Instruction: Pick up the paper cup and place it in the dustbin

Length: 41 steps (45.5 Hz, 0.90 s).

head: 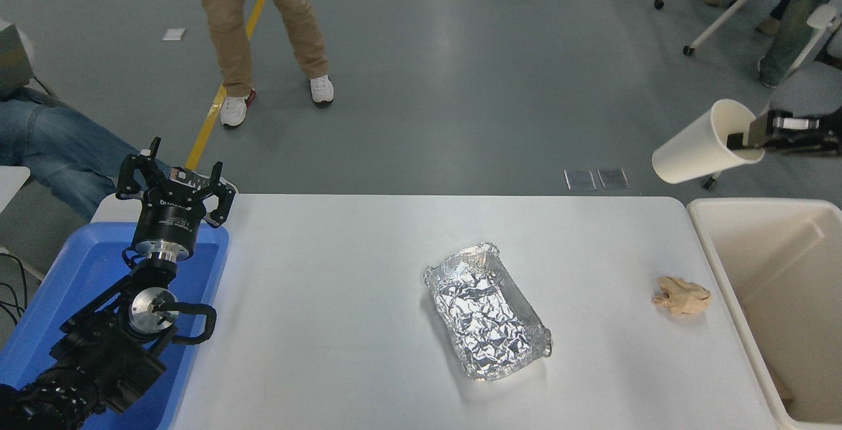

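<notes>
the right end effector (746, 137) comes in from the right edge, high above the surface (342, 298), and grips the paper cup (704, 144) by its rim, one finger inside the mouth and one outside. the cup is in the air, tilted so that its mouth faces up and to the right while its base points down and to the left. in the picture it sits above the far left corner of the dustbin (714, 233), against the grey floor beyond the surface, touching neither.

the dustbin stands at the right end of the surface, its thick cream rim just beside the surface's edge. a crumpled tan paper ball (682, 295) lies on the surface near the bin's left wall. a rectangular foil tray (487, 311) lies around the middle of the surface, turned at a slant.

the left end effector (174, 183) is parked at the lower left above a blue tray (79, 272), its fingers spread apart and holding nothing.

a person in tan trousers and white shoes (263, 29) stands on the floor beyond the surface.
</notes>
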Motion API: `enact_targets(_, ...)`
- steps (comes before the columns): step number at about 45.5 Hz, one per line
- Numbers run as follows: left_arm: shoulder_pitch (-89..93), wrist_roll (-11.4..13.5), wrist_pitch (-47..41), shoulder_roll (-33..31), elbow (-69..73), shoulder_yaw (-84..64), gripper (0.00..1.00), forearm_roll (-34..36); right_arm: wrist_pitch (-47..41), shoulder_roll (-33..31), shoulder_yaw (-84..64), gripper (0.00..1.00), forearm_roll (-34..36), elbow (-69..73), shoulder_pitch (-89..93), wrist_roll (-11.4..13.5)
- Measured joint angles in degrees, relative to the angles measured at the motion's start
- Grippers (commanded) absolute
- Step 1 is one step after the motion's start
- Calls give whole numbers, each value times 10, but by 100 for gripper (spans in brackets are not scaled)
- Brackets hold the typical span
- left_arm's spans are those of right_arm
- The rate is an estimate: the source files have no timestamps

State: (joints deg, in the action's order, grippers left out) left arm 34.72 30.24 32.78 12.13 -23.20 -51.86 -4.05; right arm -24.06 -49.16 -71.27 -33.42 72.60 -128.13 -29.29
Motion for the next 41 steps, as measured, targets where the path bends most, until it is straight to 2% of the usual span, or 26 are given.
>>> enact_targets(9, 0, 0, 0, 0, 0, 0, 99, 0, -4, -1, 5, 0, 4, -24, 3, 2)
enact_targets(15, 0, 0, 0, 0, 0, 0, 99, 0, 1, 2, 22, 0, 38, -101, 64, 3)
enact_targets(22, 0, 0, 0, 0, 0, 0, 99, 0, 4, 15, 60, 0, 103, -242, 183, 5)
enact_targets(36, 0, 0, 0, 0, 0, 0, 99, 0, 13, 64, 113, 0, 286, -512, 442, 12)
enact_targets(41, 0, 0, 0, 0, 0, 0, 99, 0, 23, 85, 123, 0, 327, -595, 524, 24)
